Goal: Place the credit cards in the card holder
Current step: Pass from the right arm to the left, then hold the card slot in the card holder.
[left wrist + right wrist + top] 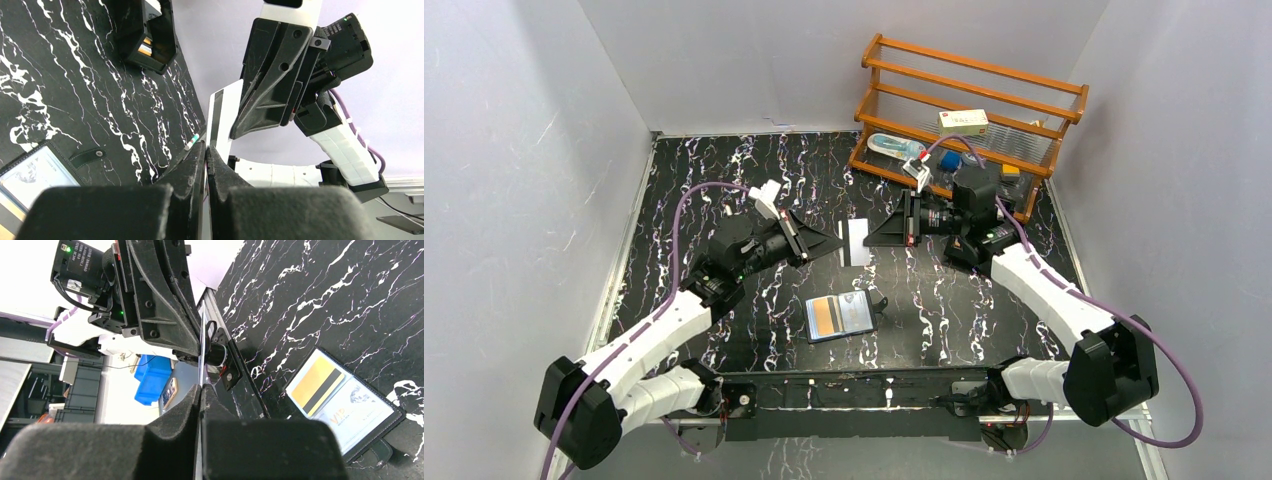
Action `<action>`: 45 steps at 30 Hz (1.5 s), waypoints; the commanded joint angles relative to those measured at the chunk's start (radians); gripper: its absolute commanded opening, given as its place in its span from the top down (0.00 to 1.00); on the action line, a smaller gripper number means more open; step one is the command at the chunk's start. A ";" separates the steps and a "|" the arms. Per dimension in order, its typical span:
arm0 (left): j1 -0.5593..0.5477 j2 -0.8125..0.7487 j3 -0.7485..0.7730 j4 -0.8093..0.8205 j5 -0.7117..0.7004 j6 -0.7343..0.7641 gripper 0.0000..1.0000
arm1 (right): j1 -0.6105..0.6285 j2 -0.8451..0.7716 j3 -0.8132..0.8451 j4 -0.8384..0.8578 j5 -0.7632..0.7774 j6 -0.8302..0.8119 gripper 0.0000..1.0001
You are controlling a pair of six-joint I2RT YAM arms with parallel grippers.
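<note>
A: Location of the thin white plastic credit card (856,242)?
B: Midair, above the black marbled table (724,180).
A: Grip?
B: Pinched at opposite ends by the left gripper (837,243) and the right gripper (871,238). The square black leather card holder (839,317) lies open nearby, apart.

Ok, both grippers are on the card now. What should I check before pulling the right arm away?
1. Left gripper shut on the white card: ok.
2. Right gripper let go of that card: not ok, its fingers look closed on the opposite edge.
3. Card holder lying open: ok, flat on the table.
4. Free pocket in it: cannot tell; a tan-orange card and a pale printed card show inside.
5. Way from white card to holder: ok, only bare table between.
</note>
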 commanded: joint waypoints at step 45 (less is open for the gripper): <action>-0.002 0.074 -0.396 -0.024 -0.128 -0.015 1.00 | 0.388 0.351 0.004 -0.395 0.895 -0.293 0.60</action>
